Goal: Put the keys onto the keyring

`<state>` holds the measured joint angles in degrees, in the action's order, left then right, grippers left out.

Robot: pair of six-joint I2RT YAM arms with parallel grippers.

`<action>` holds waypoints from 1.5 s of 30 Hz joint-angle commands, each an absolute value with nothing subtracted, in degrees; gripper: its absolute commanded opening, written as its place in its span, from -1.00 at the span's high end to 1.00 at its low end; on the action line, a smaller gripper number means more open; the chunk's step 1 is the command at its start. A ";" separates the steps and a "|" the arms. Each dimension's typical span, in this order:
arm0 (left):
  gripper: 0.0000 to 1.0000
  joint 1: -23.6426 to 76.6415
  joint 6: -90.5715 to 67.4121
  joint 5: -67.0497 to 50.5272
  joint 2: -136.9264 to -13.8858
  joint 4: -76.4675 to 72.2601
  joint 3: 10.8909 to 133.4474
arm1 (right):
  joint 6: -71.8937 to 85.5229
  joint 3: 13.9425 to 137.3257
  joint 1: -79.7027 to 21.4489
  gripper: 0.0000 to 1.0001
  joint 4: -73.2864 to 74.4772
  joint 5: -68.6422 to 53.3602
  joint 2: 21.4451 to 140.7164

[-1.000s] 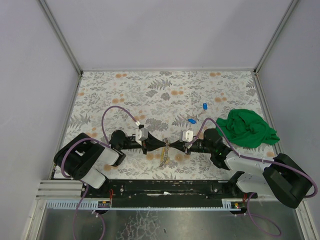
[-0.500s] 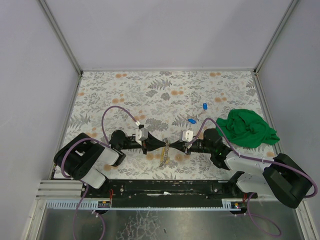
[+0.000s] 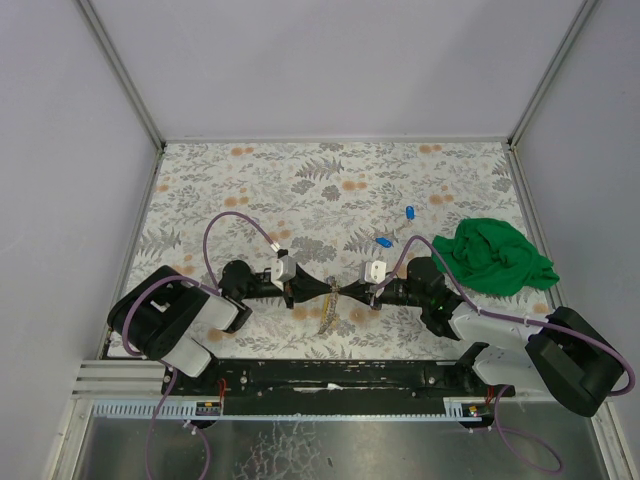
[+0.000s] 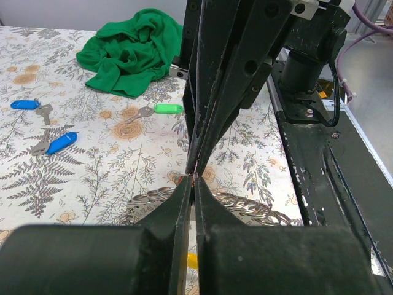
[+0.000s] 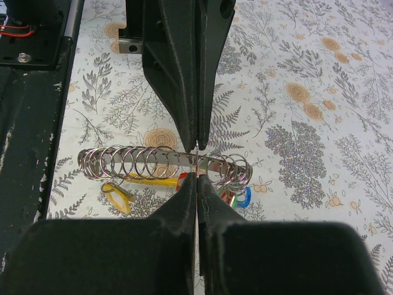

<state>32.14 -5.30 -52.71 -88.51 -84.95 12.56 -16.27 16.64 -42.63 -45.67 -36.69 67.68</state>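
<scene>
My left tool (image 4: 192, 184) and right tool (image 5: 196, 177) meet tip to tip, both shut, perhaps pinching wire of the silvery metal keyring (image 5: 123, 161); I should spread it gently.

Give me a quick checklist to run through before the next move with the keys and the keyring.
1. Left tool shut: ok.
2. Right tool shut: ok.
3. Anything pinched between the meeting tips: cannot tell.
4. Keyring in view beneath the tips: ok.
5. Everything threaded: not ok; blue key, second blue key and green key lie loose.
6. Green cloth apart from both tools: ok.
</scene>
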 commanded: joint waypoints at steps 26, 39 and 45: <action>1.00 31.88 -4.55 -52.28 -87.94 -90.35 13.62 | -14.76 18.18 -42.35 1.00 -48.95 -35.51 67.77; 1.00 31.90 -4.92 -52.32 -88.29 -90.79 13.80 | -14.26 18.43 -42.36 1.00 -49.48 -36.19 68.29; 1.00 31.94 -4.50 -51.68 -87.89 -90.79 13.34 | -14.13 18.22 -42.41 1.00 -49.39 -36.21 67.95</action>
